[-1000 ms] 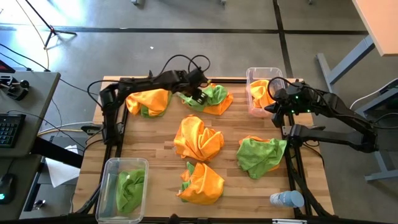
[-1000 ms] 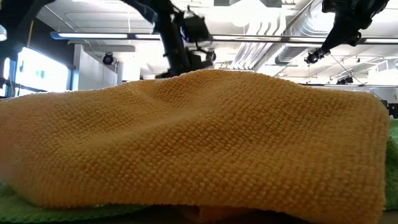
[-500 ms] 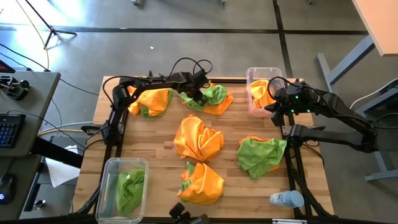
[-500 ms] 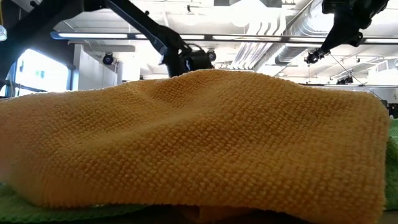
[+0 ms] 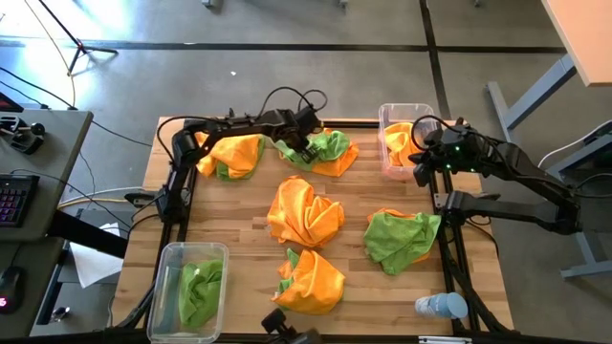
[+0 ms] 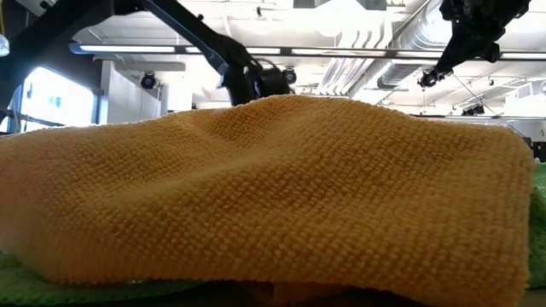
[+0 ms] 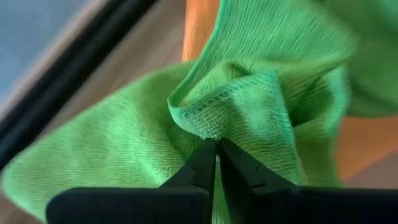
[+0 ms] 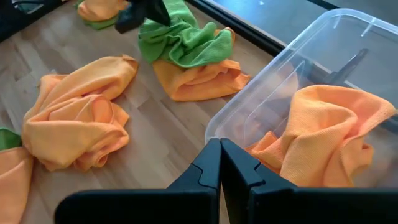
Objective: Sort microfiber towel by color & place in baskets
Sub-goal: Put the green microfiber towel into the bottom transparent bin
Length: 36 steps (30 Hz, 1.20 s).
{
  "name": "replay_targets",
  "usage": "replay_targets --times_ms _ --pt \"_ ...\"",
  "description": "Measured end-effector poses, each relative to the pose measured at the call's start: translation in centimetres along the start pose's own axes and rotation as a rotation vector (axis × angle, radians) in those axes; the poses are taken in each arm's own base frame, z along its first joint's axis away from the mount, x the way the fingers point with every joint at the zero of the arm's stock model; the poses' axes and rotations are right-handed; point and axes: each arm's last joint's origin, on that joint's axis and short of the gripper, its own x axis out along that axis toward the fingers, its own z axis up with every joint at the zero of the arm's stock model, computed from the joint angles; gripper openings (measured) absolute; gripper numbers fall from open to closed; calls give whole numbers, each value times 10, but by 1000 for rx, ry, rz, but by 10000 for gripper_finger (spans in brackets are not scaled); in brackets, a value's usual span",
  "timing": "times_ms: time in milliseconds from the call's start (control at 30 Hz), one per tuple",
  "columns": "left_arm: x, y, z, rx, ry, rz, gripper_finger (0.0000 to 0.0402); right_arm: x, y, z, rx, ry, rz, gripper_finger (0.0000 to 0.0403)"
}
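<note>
1. At the table's 12 o'clock edge, left gripper [image 5: 304, 148] is pinched closed on the green towel [image 7: 261, 106]; the fold rises from its tips.
2. That towel lies crumpled over an orange towel [image 5: 339, 161], long axis 9-to-3.
3. Right gripper [image 8: 219, 163], fingers together and empty, hovers at the orange-filled basket [image 5: 387, 119] at 2 o'clock.
4. Second basket [image 5: 172, 253] with green sits at 7 o'clock.

No text, label or number can be read; the small bottle's [image 5: 441, 306] markings, perhaps present, are illegible

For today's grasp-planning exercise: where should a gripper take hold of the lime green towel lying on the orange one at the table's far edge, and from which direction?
Pinch a raised fold of the green towel from above; crumpled ridges stand up. The left gripper is shut on such a ridge.
</note>
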Motion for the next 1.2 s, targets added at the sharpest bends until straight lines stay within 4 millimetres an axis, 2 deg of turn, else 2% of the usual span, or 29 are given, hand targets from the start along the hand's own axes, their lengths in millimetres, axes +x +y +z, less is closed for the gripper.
replay_targets --times_ms 100,233,400,567,767,967,1200 --pt "-27 1 3 24 -44 14 2 0 0 0 -3 0 0 0" --pt "-75 4 6 36 -145 28 1 0 0 0 -33 0 0 0" --pt "-129 9 5 -56 -262 15 0 0 0 0 -69 0 0 0" --pt "-187 2 -6 -114 -402 6 0 0 0 0 -121 1 1 0" --pt "-248 -17 -31 -182 -571 29 0 0 0 0 -192 5 5 0" --pt "-290 -37 -58 -244 -690 14 0 2 4 4 -279 -18 76 0" --pt "-317 -60 -83 -247 -769 -9 0 17 13 15 -330 -11 216 0"
